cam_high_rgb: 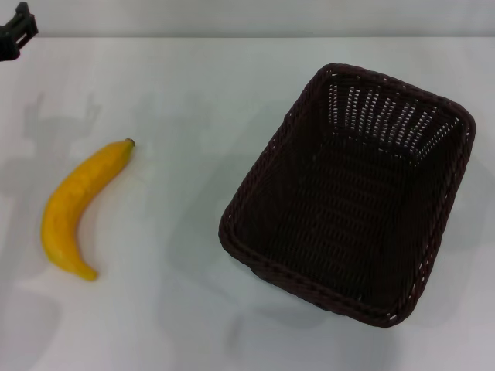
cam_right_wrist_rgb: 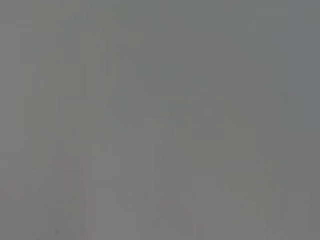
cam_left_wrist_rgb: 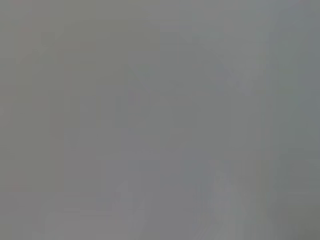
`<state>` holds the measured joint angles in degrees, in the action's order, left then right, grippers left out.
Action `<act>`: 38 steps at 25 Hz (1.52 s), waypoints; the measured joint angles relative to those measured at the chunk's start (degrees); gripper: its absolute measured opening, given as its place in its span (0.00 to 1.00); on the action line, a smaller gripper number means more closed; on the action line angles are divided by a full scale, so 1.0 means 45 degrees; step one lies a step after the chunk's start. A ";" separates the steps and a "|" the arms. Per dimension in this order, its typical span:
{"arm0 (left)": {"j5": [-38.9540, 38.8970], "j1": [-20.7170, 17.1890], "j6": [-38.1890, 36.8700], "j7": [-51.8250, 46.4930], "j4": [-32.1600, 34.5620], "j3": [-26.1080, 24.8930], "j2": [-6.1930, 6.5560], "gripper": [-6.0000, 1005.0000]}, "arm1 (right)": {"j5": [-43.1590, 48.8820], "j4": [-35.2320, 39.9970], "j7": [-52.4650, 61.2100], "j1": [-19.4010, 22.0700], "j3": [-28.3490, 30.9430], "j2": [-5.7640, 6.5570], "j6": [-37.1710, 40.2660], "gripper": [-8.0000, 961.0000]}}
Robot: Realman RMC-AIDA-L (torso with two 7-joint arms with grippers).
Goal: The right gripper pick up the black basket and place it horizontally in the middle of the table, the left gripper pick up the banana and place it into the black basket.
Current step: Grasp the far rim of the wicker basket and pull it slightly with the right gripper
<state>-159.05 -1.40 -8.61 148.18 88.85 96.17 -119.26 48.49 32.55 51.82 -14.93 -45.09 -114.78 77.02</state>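
Note:
The black basket (cam_high_rgb: 352, 193) stands on the white table (cam_high_rgb: 178, 93), right of the middle, turned at a slant with its long side running away from me; it is empty. The banana (cam_high_rgb: 77, 207) lies on the table at the left, its dark stem tip toward the far side. A black part of my left gripper (cam_high_rgb: 17, 31) shows at the far left corner of the head view, well away from the banana. My right gripper is out of view. Both wrist views show only plain grey.
The table's far edge meets a pale wall along the top of the head view. Bare tabletop lies between the banana and the basket and along the front.

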 joint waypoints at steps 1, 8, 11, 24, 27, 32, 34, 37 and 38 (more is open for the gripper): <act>-0.0002 0.0000 0.0000 0.0000 -0.0005 0.0000 -0.0001 0.87 | 0.0003 0.0000 0.0000 0.0001 -0.0005 0.0000 -0.0002 0.87; -0.0010 0.0000 -0.0001 0.0000 -0.0020 -0.0001 -0.0001 0.87 | 0.0006 0.0000 -0.0008 -0.0002 -0.0027 0.0000 -0.0006 0.87; -0.0010 0.0000 -0.0001 0.0000 -0.0020 0.0000 -0.0001 0.87 | 0.0006 0.0002 -0.0011 -0.0002 -0.0027 0.0000 -0.0004 0.86; 0.0004 0.0091 -0.0001 0.0000 -0.0020 0.0012 -0.0001 0.87 | 0.0009 0.0126 0.0017 -0.0002 -0.0105 0.0000 -0.0076 0.85; 0.0002 0.0095 -0.0001 0.0000 -0.0024 0.0016 -0.0001 0.87 | 0.0027 0.0426 0.0121 0.0019 -0.0266 0.0000 -0.0218 0.84; -0.0007 0.0162 -0.0001 0.0000 -0.0139 0.0017 0.0000 0.87 | 0.1681 0.1989 0.1694 0.0049 -0.0381 0.0031 -0.1559 0.84; -0.0009 0.0209 -0.0002 0.0000 -0.0152 0.0017 -0.0001 0.87 | 0.2856 0.2911 0.2710 0.0042 -0.0381 0.0021 -0.2238 0.84; -0.0010 0.0270 -0.0001 0.0000 -0.0160 0.0014 -0.0001 0.87 | 0.5342 0.4531 0.5328 -0.0052 -0.0380 0.0106 -0.3027 0.83; -0.0010 0.0283 -0.0002 0.0000 -0.0168 0.0013 -0.0001 0.87 | 0.6079 0.4975 0.6105 -0.0110 -0.0378 0.0164 -0.3085 0.83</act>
<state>-159.09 -0.13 -8.61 148.18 88.10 96.23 -119.27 75.85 54.94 79.30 -15.43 -46.79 -114.04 63.14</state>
